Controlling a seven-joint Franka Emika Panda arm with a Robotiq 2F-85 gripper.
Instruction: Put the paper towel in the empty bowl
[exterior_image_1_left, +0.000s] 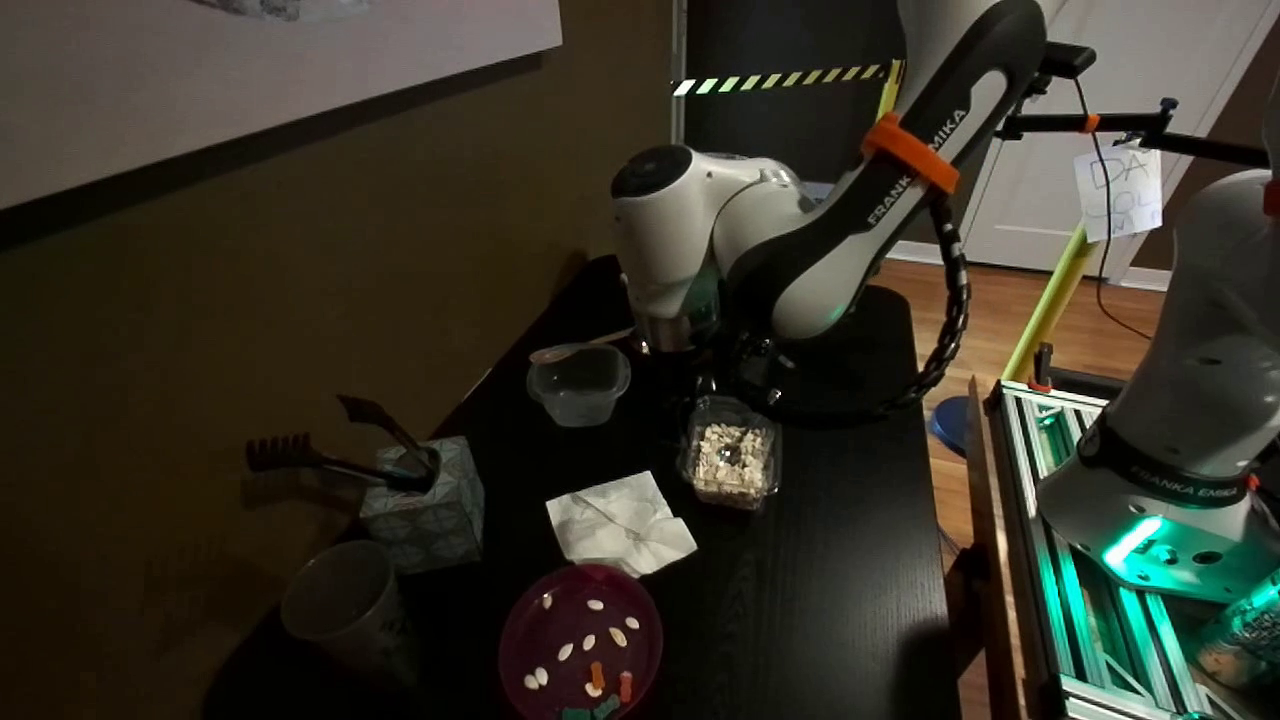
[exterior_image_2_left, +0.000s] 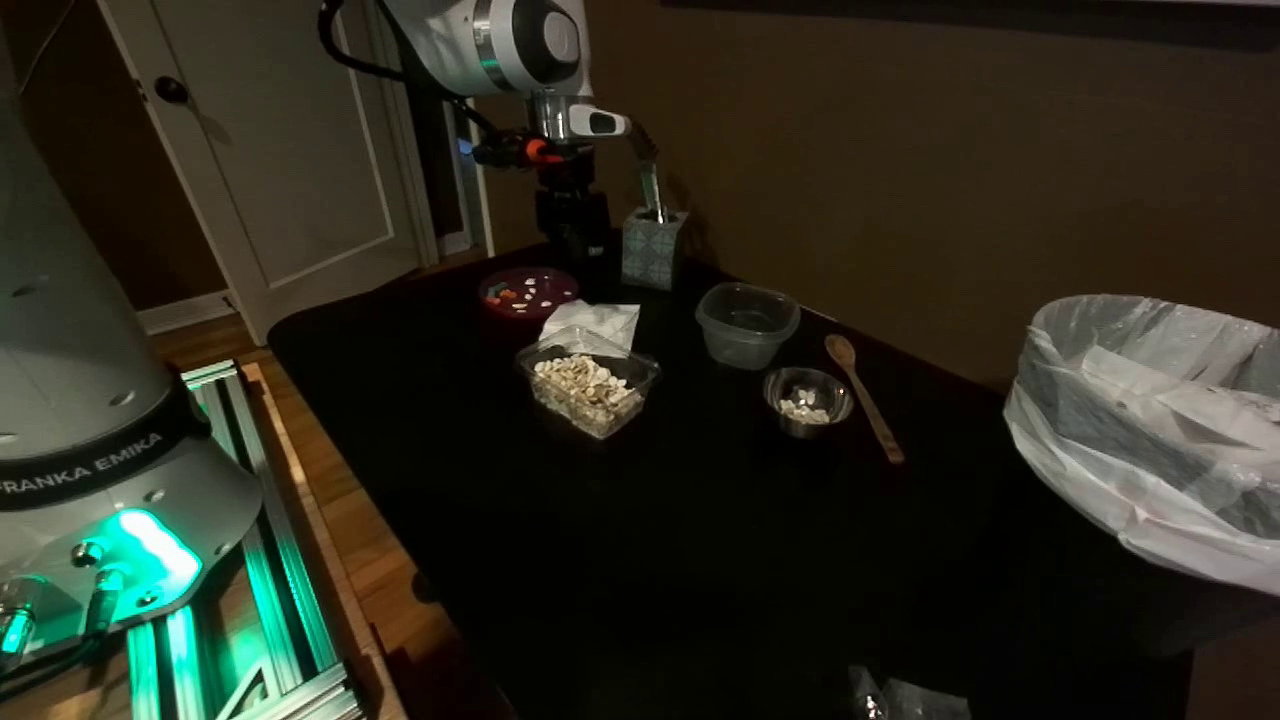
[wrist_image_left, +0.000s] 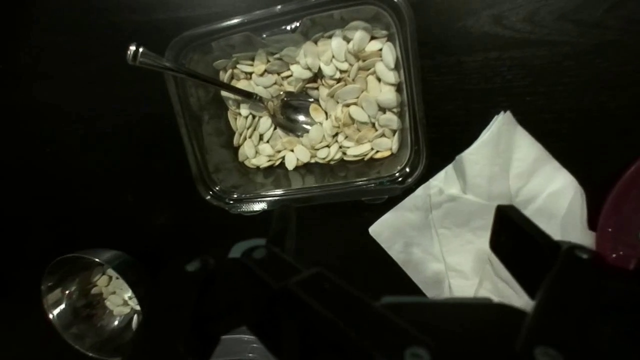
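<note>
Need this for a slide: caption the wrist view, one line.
Wrist view: paper towel beside a tub of seeds with a spoon in it; smaller bowl of seeds at lower left.

Homelike — panelled door (exterior_image_2_left: 275, 150), wd flr (exterior_image_1_left: 985, 310)

Spoon (wrist_image_left: 297, 115) in seed container (wrist_image_left: 320, 191), paper towel (wrist_image_left: 467, 215), seed bowl (wrist_image_left: 70, 315), parted fingers (wrist_image_left: 522, 252)

Your robot's arm (exterior_image_1_left: 680, 225) wears smooth white shells, a round black cap (exterior_image_1_left: 652, 172) and a silver collar (exterior_image_2_left: 548, 115). Down its black panel (exterior_image_1_left: 848, 220) you can read white lettering (exterior_image_1_left: 890, 200), interrupted by an orange band (exterior_image_1_left: 910, 153), and beside it runs a ribbed black cable (exterior_image_1_left: 957, 275). Your base (exterior_image_1_left: 1190, 400) carries a black ring (exterior_image_1_left: 1180, 484) marked FRANKA EMIKA and a glowing green light (exterior_image_1_left: 1135, 541). Your tool (exterior_image_2_left: 582, 243) is black, one finger (wrist_image_left: 522, 245) flat-faced.
</note>
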